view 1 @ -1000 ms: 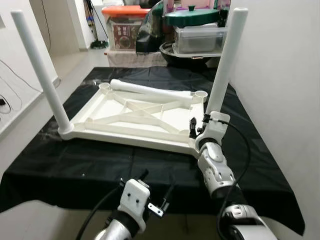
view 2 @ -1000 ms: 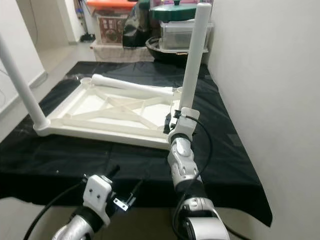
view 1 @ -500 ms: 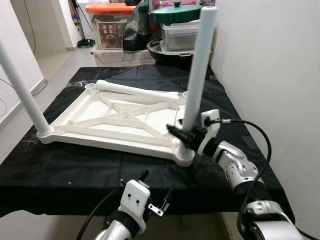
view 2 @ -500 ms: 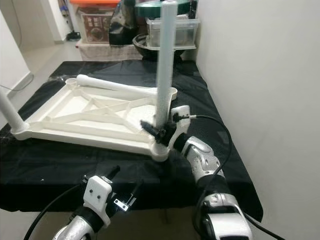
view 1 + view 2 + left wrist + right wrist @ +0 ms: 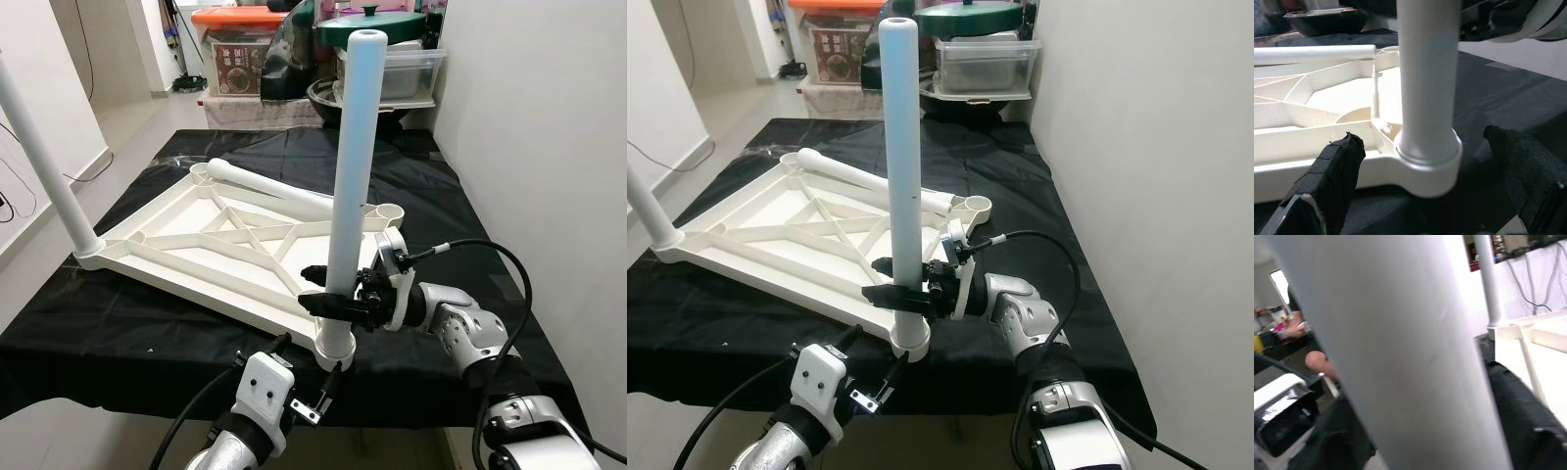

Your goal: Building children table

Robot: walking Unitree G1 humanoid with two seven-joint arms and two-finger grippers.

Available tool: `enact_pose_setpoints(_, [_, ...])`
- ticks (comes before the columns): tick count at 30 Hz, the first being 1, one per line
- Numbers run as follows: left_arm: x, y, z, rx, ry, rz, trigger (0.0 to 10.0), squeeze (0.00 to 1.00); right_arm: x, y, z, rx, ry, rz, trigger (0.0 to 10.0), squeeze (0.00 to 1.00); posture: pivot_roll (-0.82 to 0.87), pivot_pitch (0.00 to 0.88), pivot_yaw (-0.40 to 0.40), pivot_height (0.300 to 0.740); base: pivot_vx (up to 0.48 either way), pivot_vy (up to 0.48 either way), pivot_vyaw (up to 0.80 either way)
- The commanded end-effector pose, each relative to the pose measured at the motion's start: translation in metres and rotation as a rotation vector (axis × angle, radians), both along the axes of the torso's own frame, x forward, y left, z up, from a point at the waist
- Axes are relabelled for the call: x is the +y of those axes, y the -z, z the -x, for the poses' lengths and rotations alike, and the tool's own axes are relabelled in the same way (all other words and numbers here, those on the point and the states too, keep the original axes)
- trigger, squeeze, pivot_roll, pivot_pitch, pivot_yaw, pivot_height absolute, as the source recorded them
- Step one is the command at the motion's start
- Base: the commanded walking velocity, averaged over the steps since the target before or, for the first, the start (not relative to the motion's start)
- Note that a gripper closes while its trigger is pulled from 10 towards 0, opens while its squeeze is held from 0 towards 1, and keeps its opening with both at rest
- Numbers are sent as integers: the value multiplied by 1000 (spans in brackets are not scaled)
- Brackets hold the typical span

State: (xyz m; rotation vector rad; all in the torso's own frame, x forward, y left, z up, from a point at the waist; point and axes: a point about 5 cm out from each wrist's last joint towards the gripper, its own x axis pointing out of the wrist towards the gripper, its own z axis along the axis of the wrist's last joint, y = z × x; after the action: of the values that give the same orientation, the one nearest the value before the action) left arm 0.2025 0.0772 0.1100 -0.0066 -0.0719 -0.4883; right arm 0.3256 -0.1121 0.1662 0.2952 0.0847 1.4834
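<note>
The white plastic children's tabletop (image 5: 211, 257) is lying upside down on the black-covered bench (image 5: 147, 323), showing its ribbed, cross-braced underside. A white cylindrical leg (image 5: 351, 147) is standing upright in the near corner socket (image 5: 1427, 159), and the right claw (image 5: 328, 294) is clasping it low down, just above the socket. A second leg (image 5: 44, 147) is standing in the corner socket to the robot's left, leaning slightly. A third leg (image 5: 274, 191) is lying loose across the far edge, beside an open round socket (image 5: 389, 211).
</note>
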Motion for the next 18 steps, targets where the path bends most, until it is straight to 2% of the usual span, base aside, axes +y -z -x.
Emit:
enact_pose_setpoints(1, [1, 3, 0, 18, -2, 0, 10000, 0, 9, -5, 4, -30, -78, -9, 314, 0, 5, 0, -8, 740, 0, 0, 0])
enact_pose_setpoints(2, [1, 3, 0, 18, -2, 0, 10000, 0, 11, -2, 6, -40, -74, 7, 0, 0, 5, 0, -8, 740, 0, 0, 0])
enact_pose_setpoints(6, [1, 3, 0, 19, -1, 1, 10000, 0, 12, 3, 8, -47, -72, 31, 0, 0, 5, 0, -8, 740, 0, 0, 0])
enact_pose_setpoints(7, [1, 3, 0, 19, -2, 1, 10000, 0, 14, 10, 4, -67, 9, 66, 0, 0, 3, 0, -5, 740, 0, 0, 0])
enact_pose_setpoints(8, [1, 3, 0, 19, -2, 1, 10000, 0, 14, 10, 4, -67, 9, 66, 0, 0, 3, 0, -5, 740, 0, 0, 0])
enact_pose_setpoints(9, [1, 3, 0, 19, -2, 1, 10000, 0, 14, 13, 0, -72, 74, 84, 0, 0, 3, 0, -5, 740, 0, 0, 0])
enact_pose_setpoints(11, [1, 3, 0, 19, -2, 1, 10000, 0, 14, 13, 0, -72, 74, 84, 0, 0, 3, 0, -5, 740, 0, 0, 0])
enact_pose_setpoints(13, [1, 3, 0, 19, -1, 1, 10000, 0, 12, 16, -18, -65, 326, 119, 0, 0, -1, 0, -4, 740, 0, 0, 0])
enact_pose_setpoints(14, [1, 3, 0, 19, -1, 1, 10000, 0, 12, 16, -18, -65, 326, 119, 0, 0, -1, 0, -4, 740, 0, 0, 0])
enact_pose_setpoints(15, [1, 3, 0, 20, -1, 1, 10000, 0, 6, 18, -31, -42, 523, 158, 0, 0, -1, 0, -4, 740, 0, 0, 0])
enact_pose_setpoints(16, [1, 3, 0, 20, -1, 1, 10000, 0, 6, 18, -31, -42, 523, 158, 0, 0, -1, 0, -4, 740, 0, 0, 0])
enact_pose_setpoints(18, [1, 3, 0, 20, 0, 1, 10000, 0, -12, 23, -49, 1, 866, 232, 0, 0, -1, 0, -4, 740, 0, 0, 0])
